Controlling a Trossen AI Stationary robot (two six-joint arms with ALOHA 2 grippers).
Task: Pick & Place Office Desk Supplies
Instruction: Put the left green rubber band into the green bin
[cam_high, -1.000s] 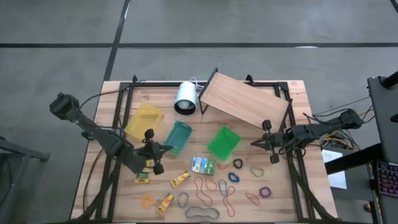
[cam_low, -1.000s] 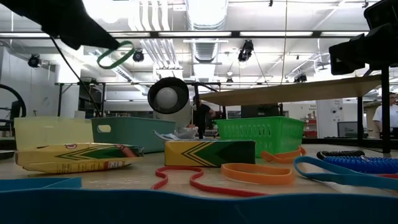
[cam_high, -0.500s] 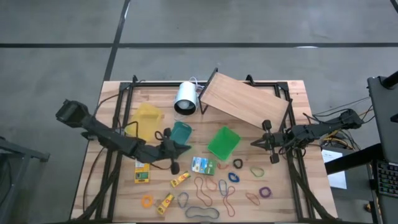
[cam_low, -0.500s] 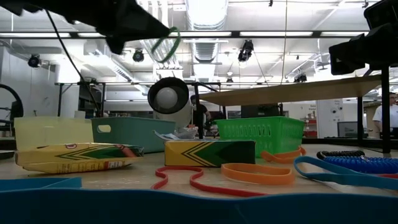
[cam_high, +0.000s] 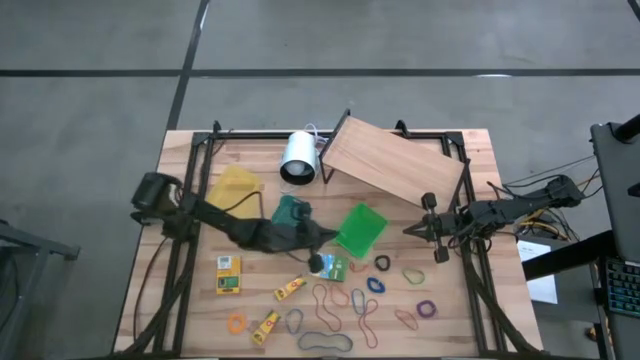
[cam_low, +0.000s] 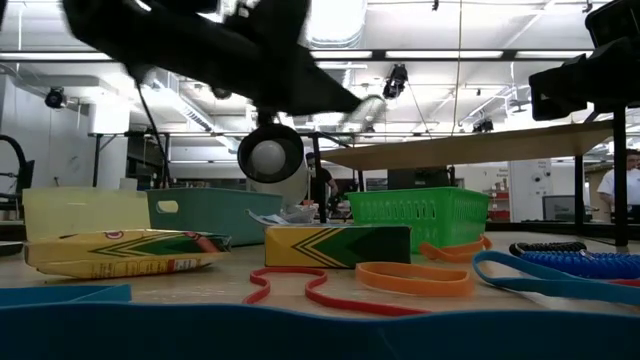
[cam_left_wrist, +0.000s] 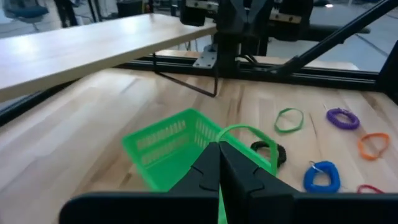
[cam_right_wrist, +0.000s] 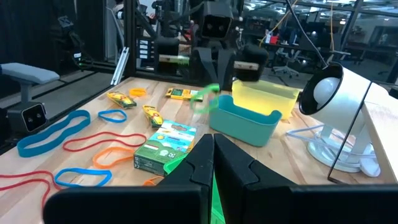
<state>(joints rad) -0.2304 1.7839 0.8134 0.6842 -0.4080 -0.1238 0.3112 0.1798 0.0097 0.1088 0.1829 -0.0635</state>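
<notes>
Front edge of worktop (cam_high: 455, 345): loose rubber bands lie nearest the viewer, among them a long red band (cam_low: 320, 292), an orange band (cam_low: 415, 279) and a blue band (cam_low: 560, 277); crayon boxes (cam_low: 120, 253) lie flat beside them.

Supplies ahead of the left jaws: in the left wrist view a light green band (cam_left_wrist: 289, 119), a purple band (cam_left_wrist: 342, 117), an orange loop (cam_left_wrist: 373, 145) and a blue coiled loop (cam_left_wrist: 322, 176) lie spread on the wood, well apart from each other.

Left jaws (cam_high: 318, 262): pressed together, pinching a thin green rubber band (cam_left_wrist: 245, 132) that loops up from between the fingertips. They hang above the worktop, just short of the green basket (cam_high: 359, 230).

Step in hand: this looks like carrying the green band to a bin. To do it well, bring the jaws squarely over the green basket's opening before parting them, low enough that the springy loop does not bounce off the rim.

Bins behind the left jaws: a teal bin (cam_high: 291, 211) and a yellow bin (cam_high: 233, 190) sit side by side.

Right jaws (cam_high: 432, 238): shut, holding nothing that can be seen, waiting near the right side of the worktop beside the slanted wooden board (cam_high: 395, 165).

Far end: a white cylinder (cam_high: 298, 157) lies next to the board.
</notes>
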